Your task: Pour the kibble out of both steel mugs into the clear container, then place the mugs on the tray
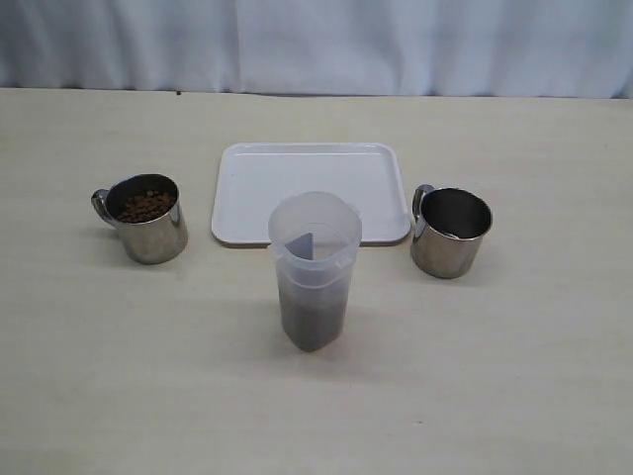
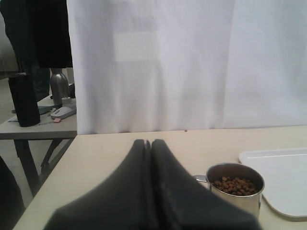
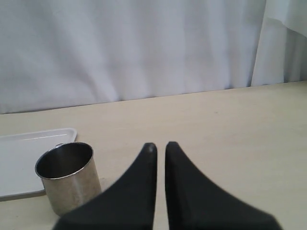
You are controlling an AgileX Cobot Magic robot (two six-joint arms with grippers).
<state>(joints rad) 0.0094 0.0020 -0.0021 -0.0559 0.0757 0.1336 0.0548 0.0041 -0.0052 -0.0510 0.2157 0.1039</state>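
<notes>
Since the right mug [image 1: 450, 233] looks empty and the container [image 1: 314, 269] holds kibble [image 1: 311, 319], one pour seems done. The left mug [image 1: 147, 218] (full) waits ahead of and below the clenched left pincer [image 2: 148, 143]; the right pincer [image 3: 158, 145] is nearly closed, empty. The tray [image 1: 297, 183] holds nothing.

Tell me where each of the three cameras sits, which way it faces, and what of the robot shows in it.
Exterior view: raised, looking down across the table at the clear container, tray and both mugs; no robot part shows.
Left wrist view: low behind the left pincer, facing the curtain; the kibble-filled mug stands beyond the closed fingers.
Right wrist view: low behind the right pincer, facing the curtain; the empty-looking mug stands beside its fingers.
Shared: the tray and the curtain appear in all three.
</notes>
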